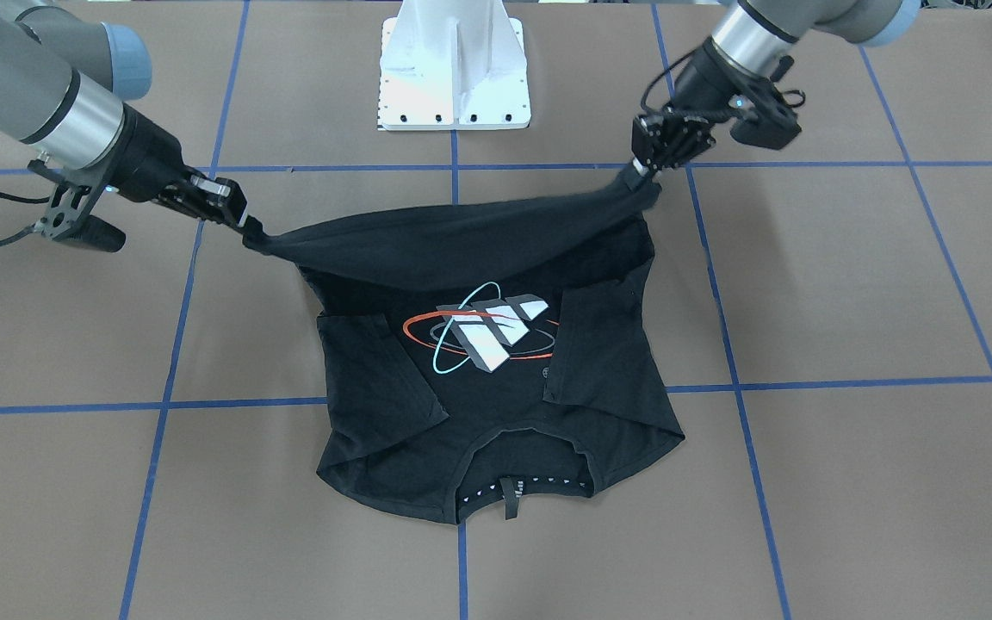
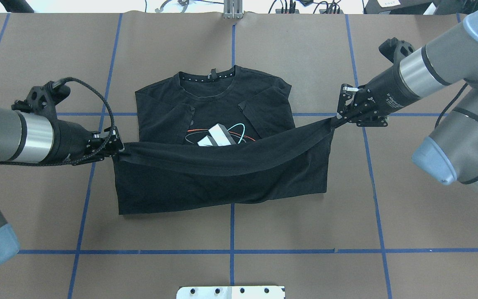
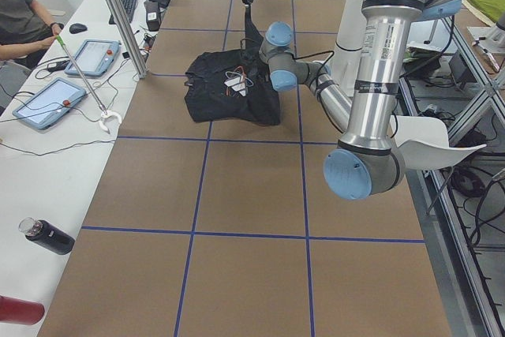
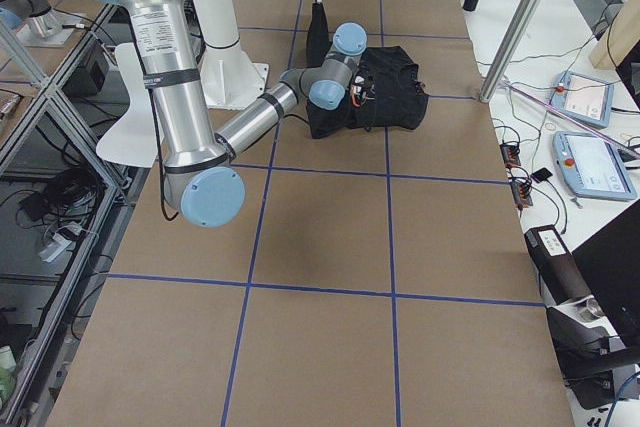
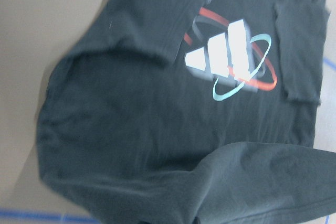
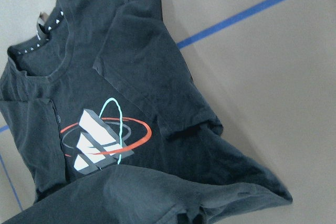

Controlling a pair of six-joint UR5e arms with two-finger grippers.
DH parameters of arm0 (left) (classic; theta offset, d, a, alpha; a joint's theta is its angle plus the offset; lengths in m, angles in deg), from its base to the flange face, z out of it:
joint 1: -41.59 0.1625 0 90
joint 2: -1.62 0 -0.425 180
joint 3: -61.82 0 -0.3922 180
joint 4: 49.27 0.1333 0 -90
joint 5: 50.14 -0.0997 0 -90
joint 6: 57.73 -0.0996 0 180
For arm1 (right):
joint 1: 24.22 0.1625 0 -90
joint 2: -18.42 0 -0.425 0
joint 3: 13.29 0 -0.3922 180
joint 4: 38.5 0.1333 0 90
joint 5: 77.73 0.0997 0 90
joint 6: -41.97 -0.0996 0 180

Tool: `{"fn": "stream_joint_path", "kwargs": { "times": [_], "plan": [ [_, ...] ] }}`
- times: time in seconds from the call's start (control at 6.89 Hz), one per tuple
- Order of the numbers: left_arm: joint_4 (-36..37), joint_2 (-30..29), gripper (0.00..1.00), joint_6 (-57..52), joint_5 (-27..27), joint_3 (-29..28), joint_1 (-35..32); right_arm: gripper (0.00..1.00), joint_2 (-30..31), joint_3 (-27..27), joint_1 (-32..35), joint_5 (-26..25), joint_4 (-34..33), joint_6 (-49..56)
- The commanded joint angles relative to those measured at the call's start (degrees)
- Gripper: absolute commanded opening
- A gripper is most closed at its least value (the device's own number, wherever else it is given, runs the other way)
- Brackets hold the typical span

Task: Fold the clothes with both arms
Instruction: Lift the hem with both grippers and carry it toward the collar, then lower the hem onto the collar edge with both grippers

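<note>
The black T-shirt (image 2: 168,112) lies logo side up on the brown table, its collar (image 2: 208,79) far from the robot and both sleeves folded inward. The red, teal and white logo (image 1: 483,331) is partly covered by the raised hem (image 2: 222,160). That hem hangs stretched between both arms, above the shirt. My left gripper (image 2: 118,150) is shut on the hem's left corner. My right gripper (image 2: 337,119) is shut on the hem's right corner. In the front-facing view the left gripper (image 1: 644,176) is at right and the right gripper (image 1: 252,237) at left. Both wrist views show the logo (image 5: 231,61) (image 6: 102,140) above bunched hem cloth.
The white pedestal base (image 1: 455,77) stands at the robot's side of the table. Blue tape lines (image 2: 231,232) grid the brown surface. Beside the table's far side, a desk holds tablets (image 3: 95,57), a dark bottle (image 3: 47,236) and a seated person's arm (image 3: 28,41).
</note>
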Motion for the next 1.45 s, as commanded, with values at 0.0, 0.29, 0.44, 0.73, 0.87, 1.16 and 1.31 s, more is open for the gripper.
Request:
{"fn": "stream_joint_path", "kwargs": {
  "times": [0.0, 0.29, 0.44, 0.73, 0.87, 1.16, 1.31],
  "plan": [
    [-0.5, -2.8, 0.00, -5.1, 0.1, -7.0, -6.8, 0.00, -3.9, 5.5, 0.8, -6.4, 1.4, 1.5],
    [-0.9, -6.9, 0.00, -6.8, -0.1, -15.3, -8.4, 0.00, -6.2, 12.6, 1.4, -8.2, 5.4, 1.5],
    [-1.9, -8.2, 0.00, -6.8, -0.1, -18.8, -8.4, 0.00, -6.3, 15.3, 2.2, -8.3, 7.9, 1.5],
    [-5.9, -9.9, 0.00, -6.0, -0.1, -21.3, -8.4, 0.00, -10.9, 20.1, 2.8, -8.9, 8.6, 1.1],
    [-5.4, -11.1, 0.00, -6.0, -0.1, -21.4, -8.2, 0.00, -11.9, 20.6, 2.7, -9.0, 8.5, 1.0],
    [-5.2, -12.4, 0.00, -5.9, -0.1, -22.1, -8.2, 0.00, -15.9, 24.3, 2.7, -9.4, 8.5, 0.9],
    [-5.7, -13.0, 0.00, -6.0, -0.3, -24.6, -8.1, 0.00, -16.1, 25.6, 2.5, -11.4, 8.7, 1.0]
  ]
}}
